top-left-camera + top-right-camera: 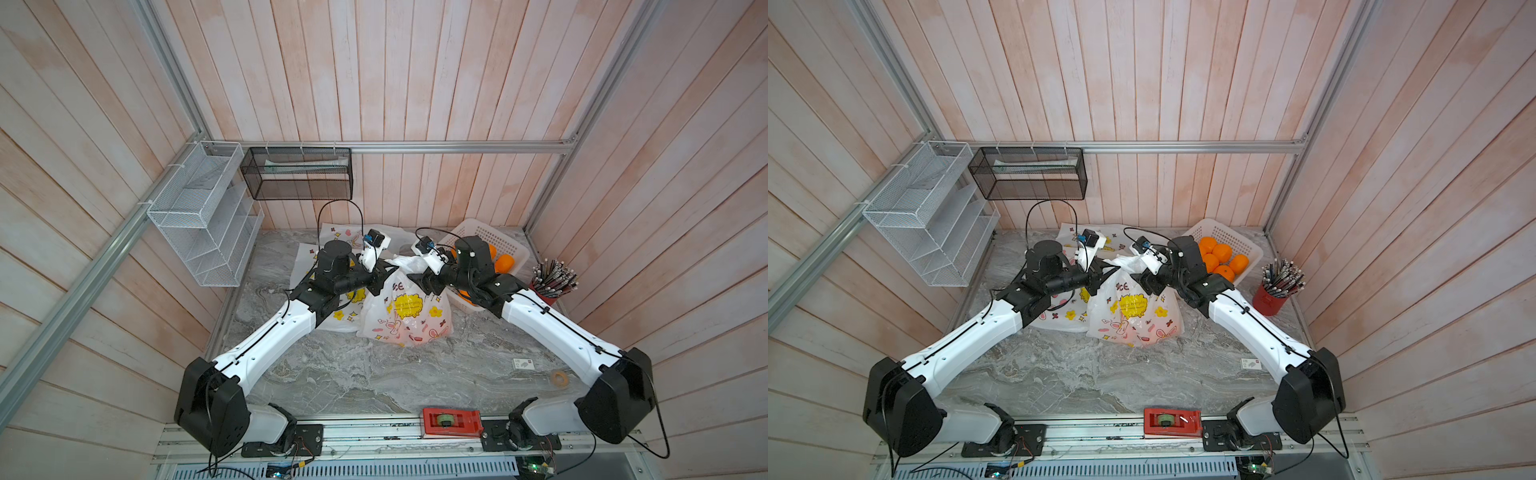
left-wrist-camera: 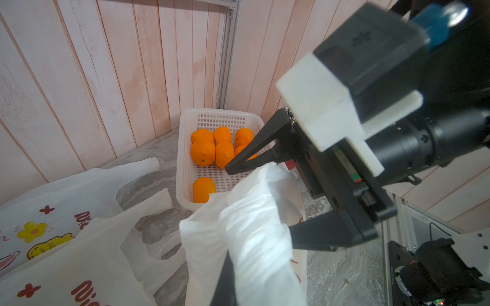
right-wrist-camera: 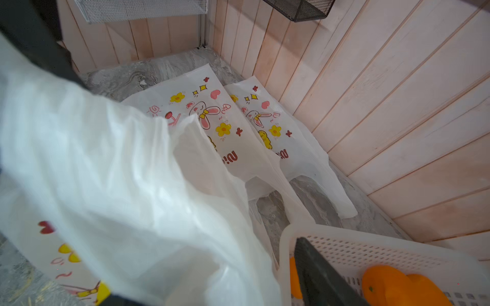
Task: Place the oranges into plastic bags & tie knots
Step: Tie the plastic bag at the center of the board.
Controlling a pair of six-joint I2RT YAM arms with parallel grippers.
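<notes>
oranges (image 1: 504,262) in basket (image 1: 494,235) half hidden by right arm (image 1: 471,255), filled bag (image 1: 405,316) contents veiled, card (image 1: 523,364) print unreadable

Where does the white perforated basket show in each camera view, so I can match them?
Both top views: the basket sits in the table's far right corner, behind the right arm.
Left wrist: the basket lies beyond the raised bag handle.
Right wrist: the basket's rim is close up, near the flat printed bags.
Shared landmark: the oranges inside it.
</notes>
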